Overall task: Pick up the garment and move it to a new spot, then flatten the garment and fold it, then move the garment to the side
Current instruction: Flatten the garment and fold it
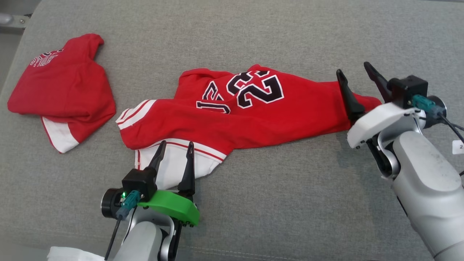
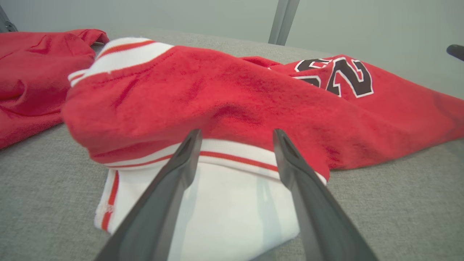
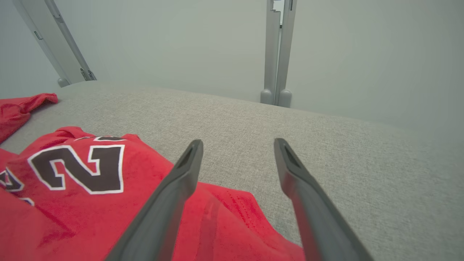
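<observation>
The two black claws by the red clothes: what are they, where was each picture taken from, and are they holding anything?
They belong to a two-armed robot. One picture looks down from its head; the other two come from wrist cameras looking along each arm's fingers. On the grey surface lie a crumpled red jersey and, to its left, a second red garment. The left gripper is at the jersey's white-trimmed end, the right gripper at its other end. Both are open and hold nothing.
</observation>
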Robot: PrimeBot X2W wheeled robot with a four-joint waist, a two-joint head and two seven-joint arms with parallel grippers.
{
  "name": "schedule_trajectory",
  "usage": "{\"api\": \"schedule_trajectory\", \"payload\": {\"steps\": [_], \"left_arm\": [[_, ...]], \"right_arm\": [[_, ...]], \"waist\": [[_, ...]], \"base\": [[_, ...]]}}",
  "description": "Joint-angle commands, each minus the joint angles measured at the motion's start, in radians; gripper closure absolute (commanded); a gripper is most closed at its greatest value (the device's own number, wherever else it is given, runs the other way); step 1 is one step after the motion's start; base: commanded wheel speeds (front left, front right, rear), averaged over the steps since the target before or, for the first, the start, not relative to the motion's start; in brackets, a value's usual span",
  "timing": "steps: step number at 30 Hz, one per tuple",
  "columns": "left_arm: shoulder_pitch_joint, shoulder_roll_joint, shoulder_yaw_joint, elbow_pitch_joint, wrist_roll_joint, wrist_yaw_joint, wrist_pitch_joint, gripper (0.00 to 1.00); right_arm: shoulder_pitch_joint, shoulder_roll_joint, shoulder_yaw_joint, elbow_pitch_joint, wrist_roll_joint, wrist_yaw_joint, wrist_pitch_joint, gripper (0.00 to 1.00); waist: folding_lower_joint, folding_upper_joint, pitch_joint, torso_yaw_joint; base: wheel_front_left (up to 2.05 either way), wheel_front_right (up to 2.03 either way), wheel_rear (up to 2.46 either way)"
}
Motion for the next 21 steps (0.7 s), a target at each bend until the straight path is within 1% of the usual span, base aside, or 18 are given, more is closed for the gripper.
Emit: {"api": "schedule_trajectory", "payload": {"steps": [1, 11, 14, 17, 21], "left_arm": [[-0.017, 0.002, -0.004, -0.005, -0.003, 0.004, 0.000, 0.00], [-0.030, 0.002, -0.082, -0.058, -0.054, 0.030, 0.000, 0.00], [-0.012, 0.002, -0.100, -0.065, -0.070, 0.042, 0.000, 0.00], [-0.001, 0.002, -0.104, -0.068, -0.078, 0.050, 0.000, 0.00], [0.011, 0.002, -0.102, -0.074, -0.083, 0.052, 0.000, 0.00]], "right_arm": [[-0.022, -0.009, 0.007, 0.006, 0.011, -0.002, 0.008, 0.00], [-0.243, -0.062, 0.208, 0.068, 0.159, -0.002, 0.132, 0.00], [-0.280, -0.093, 0.300, 0.113, 0.204, -0.002, 0.218, 0.00], [-0.293, -0.113, 0.362, 0.115, 0.259, -0.002, 0.258, 0.00], [-0.294, -0.145, 0.436, 0.102, 0.333, -0.002, 0.290, 0.00]], "waist": [[0.0000, 0.0000, 0.023, 0.035], [0.0000, 0.0000, 0.068, 0.176], [0.0000, 0.0000, 0.077, 0.225], [0.0000, 0.0000, 0.079, 0.249], [0.0000, 0.0000, 0.081, 0.259]], "base": [[0.00, 0.00, 0.00], [0.00, 0.00, 0.00], [0.00, 0.00, 0.00], [0.00, 0.00, 0.00], [0.00, 0.00, 0.00]]}}
